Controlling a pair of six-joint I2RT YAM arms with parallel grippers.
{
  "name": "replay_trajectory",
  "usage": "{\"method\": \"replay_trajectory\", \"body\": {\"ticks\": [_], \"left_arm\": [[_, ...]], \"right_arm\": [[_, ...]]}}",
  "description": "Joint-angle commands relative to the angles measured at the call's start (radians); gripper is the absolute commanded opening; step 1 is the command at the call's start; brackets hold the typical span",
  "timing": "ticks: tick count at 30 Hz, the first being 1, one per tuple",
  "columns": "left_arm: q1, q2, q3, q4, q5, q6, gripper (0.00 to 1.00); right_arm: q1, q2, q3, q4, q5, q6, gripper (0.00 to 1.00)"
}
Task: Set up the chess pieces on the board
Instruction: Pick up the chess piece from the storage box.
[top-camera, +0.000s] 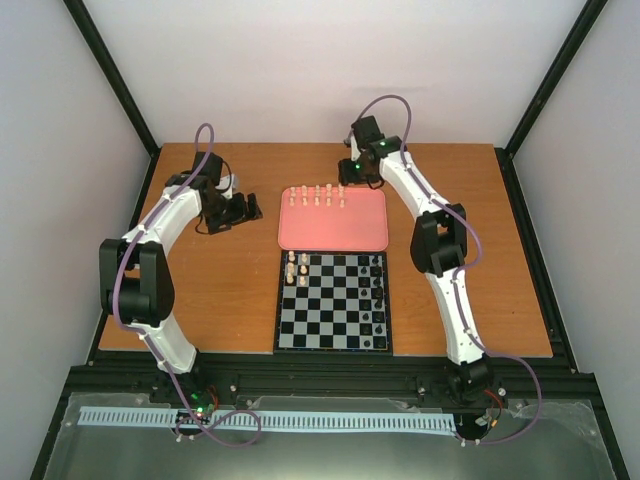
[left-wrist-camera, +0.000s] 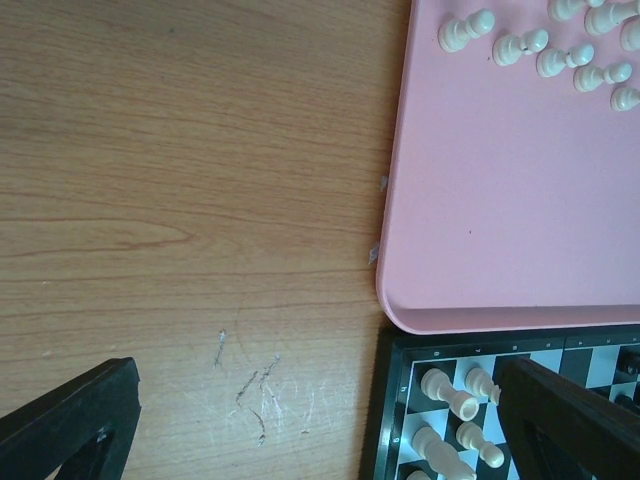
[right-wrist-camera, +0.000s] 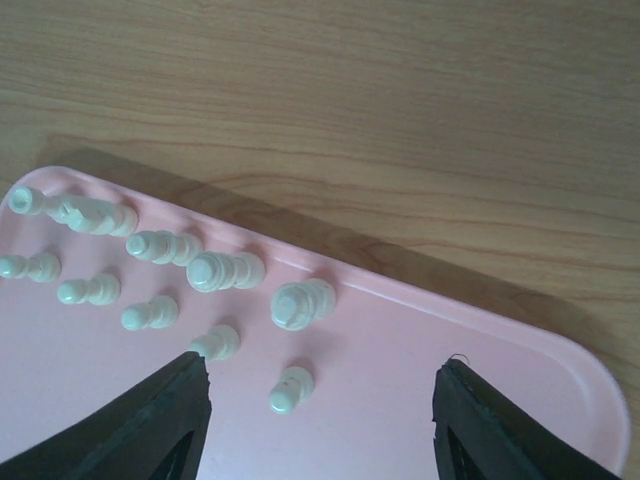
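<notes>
The chequered board (top-camera: 334, 302) lies at the table's front middle. Several cream chess pieces (top-camera: 317, 196) stand along the far edge of the pink tray (top-camera: 334, 232) behind it. Several more cream pieces (top-camera: 295, 268) stand on the board's far left corner; they also show in the left wrist view (left-wrist-camera: 450, 394). My right gripper (top-camera: 349, 172) hovers open over the tray's far right corner, with nothing between its fingers (right-wrist-camera: 160, 420). My left gripper (top-camera: 232, 210) is open and empty over bare table left of the tray.
Black pieces (top-camera: 377, 295) line the board's right edge. The tray's rim (left-wrist-camera: 395, 250) touches the board's far edge. The wooden table is bordered by black frame rails, with walls at the back and sides.
</notes>
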Motion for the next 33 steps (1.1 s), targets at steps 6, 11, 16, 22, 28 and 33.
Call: {"method": "replay_trajectory", "body": {"ticks": [6, 11, 16, 22, 28, 33], "left_arm": [[0.008, 0.033, 0.053, -0.002, -0.012, 0.014, 1.00], [0.009, 0.043, 0.053, 0.002, -0.009, 0.014, 1.00], [0.009, 0.051, 0.049, 0.006, -0.003, 0.011, 1.00], [0.009, 0.054, 0.049, 0.007, -0.004, 0.011, 1.00], [0.008, 0.063, 0.052, 0.007, -0.002, 0.011, 1.00], [0.009, 0.067, 0.054, 0.006, -0.001, 0.011, 1.00]], "right_arm": [[0.005, 0.065, 0.054, 0.068, -0.080, -0.018, 0.59], [0.006, 0.088, 0.063, 0.091, -0.061, -0.006, 0.58], [0.005, 0.122, 0.100, 0.093, -0.047, -0.003, 0.58], [0.005, 0.142, 0.102, 0.091, -0.017, -0.002, 0.57], [0.006, 0.163, 0.108, 0.101, -0.020, -0.002, 0.57], [0.006, 0.187, 0.130, 0.104, -0.018, -0.001, 0.56]]}}
